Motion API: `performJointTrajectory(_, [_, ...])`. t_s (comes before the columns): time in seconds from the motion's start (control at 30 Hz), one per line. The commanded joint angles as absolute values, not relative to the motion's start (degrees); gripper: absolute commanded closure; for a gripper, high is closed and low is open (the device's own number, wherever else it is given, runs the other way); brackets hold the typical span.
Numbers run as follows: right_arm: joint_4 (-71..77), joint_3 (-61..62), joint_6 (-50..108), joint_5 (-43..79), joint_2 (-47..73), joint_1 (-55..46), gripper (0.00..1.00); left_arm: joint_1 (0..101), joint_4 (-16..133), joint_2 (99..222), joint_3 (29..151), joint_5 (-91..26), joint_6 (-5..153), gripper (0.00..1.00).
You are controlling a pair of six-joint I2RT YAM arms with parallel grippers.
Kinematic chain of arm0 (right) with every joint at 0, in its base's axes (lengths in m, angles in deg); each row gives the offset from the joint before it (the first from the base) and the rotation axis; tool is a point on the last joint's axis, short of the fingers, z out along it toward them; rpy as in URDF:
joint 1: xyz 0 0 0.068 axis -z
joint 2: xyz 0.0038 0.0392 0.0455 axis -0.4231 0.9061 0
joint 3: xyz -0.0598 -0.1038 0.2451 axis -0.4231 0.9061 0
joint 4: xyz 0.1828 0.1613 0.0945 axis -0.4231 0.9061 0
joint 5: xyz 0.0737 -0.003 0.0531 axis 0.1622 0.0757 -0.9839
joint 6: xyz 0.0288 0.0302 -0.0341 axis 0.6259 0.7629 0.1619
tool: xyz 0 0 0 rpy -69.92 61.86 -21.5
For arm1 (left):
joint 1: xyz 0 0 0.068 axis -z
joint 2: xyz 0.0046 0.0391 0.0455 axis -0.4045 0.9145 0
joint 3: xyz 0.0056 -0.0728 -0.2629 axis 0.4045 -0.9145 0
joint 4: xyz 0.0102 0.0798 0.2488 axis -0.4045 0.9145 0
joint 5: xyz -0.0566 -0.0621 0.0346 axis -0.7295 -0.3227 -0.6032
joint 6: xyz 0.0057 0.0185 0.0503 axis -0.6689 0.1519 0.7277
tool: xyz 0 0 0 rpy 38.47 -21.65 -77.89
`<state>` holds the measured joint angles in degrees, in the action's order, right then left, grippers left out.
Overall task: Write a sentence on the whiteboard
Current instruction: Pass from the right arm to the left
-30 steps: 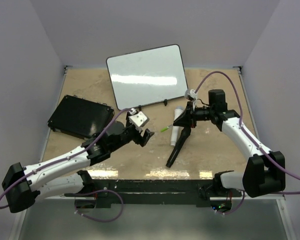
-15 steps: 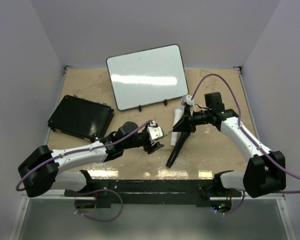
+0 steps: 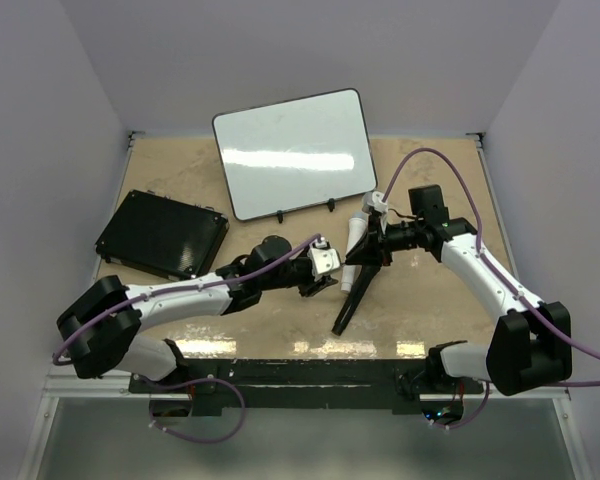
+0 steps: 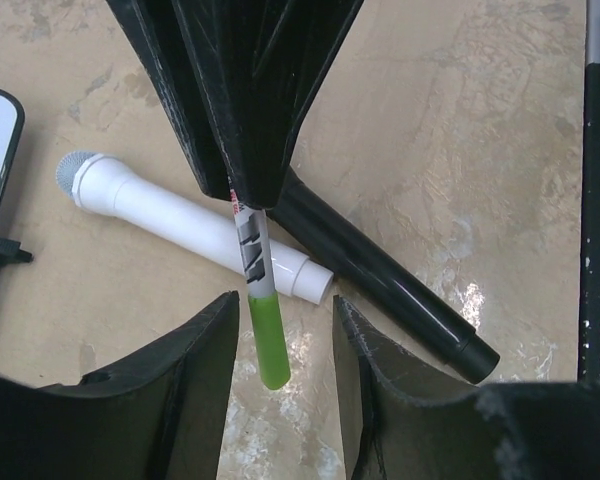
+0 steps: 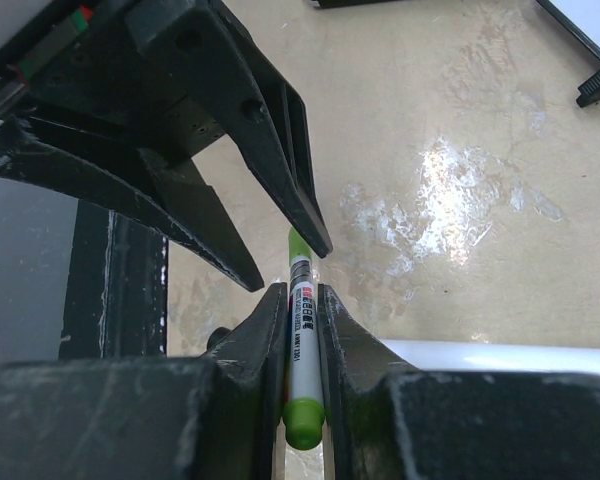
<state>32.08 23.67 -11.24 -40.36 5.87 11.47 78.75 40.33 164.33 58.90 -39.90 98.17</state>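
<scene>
The whiteboard (image 3: 292, 150) stands propped at the back, its face blank white; the sentence does not show. My right gripper (image 5: 300, 300) is shut on a marker (image 5: 302, 335) with a white barrel and green ends, held well above the table. The marker's green cap (image 4: 268, 345) points into my left gripper (image 4: 285, 330), which is open: its jaws stand on either side of the cap with a gap on each side. In the top view the left gripper (image 3: 322, 268) and right gripper (image 3: 356, 260) meet tip to tip in front of the board.
A white microphone (image 3: 355, 235) and a black microphone (image 3: 354, 300) lie on the table right under the two grippers. A black textured pad (image 3: 160, 232) lies at the left. The whiteboard's small black stand feet (image 3: 305, 210) rest in front of it.
My left arm swung right and stretched down toward the marker, its jaws narrowing around the green cap. My right gripper stayed almost still with the marker.
</scene>
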Motion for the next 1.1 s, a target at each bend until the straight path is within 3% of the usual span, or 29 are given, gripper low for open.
performJointTrajectory(0.0, [32.66,21.14,-12.3,-42.35,4.94,11.15,1.0,78.97,38.21,165.66,61.48,-39.82,99.34,0.54])
performJointTrajectory(0.17, [32.75,21.14,-12.3,-42.43,5.02,11.15,1.0,79.06,38.91,166.54,62.27,-39.38,99.26,0.61])
performJointTrajectory(0.27, [32.67,21.14,-12.22,-42.43,5.11,11.15,1.0,79.06,39.53,167.15,63.06,-39.9,99.26,0.73])
performJointTrajectory(0.3, [32.75,21.22,-12.22,-42.52,5.11,11.15,1.0,79.06,40.4,167.68,63.41,-40.25,99.17,0.85])
performJointTrajectory(0.37, [32.67,21.23,-12.22,-42.43,5.11,11.06,1.0,78.88,41.37,168.38,64.47,-40.08,98.82,0.99])
performJointTrajectory(0.43, [32.49,21.4,-12.22,-42.35,4.94,11.06,1.0,78.88,42.25,168.82,64.91,-39.82,97.94,1.0])
performJointTrajectory(0.47, [32.14,21.49,-11.43,-42.26,4.94,11.06,0.95,78.79,42.25,168.82,64.91,-39.82,97.07,1.0])
performJointTrajectory(0.53, [31.09,21.84,-10.55,-42.43,4.85,11.15,0.78,78.7,41.38,168.56,64.82,-40.17,95.4,1.0])
performJointTrajectory(0.57, [30.82,22.01,-9.59,-42.61,4.85,11.06,0.56,78.53,40.85,168.39,64.73,-40.95,93.13,1.0])
performJointTrajectory(0.67, [29.15,22.63,-7.39,-44.19,4.59,11.15,0.43,78.53,36.82,168.56,64.03,-42.27,87.42,1.0])
performJointTrajectory(1.07, [18.17,25.09,4.66,-47.01,4.59,11.24,0.41,78.53,29.24,169.0,60.87,-40.26,74.83,1.0])
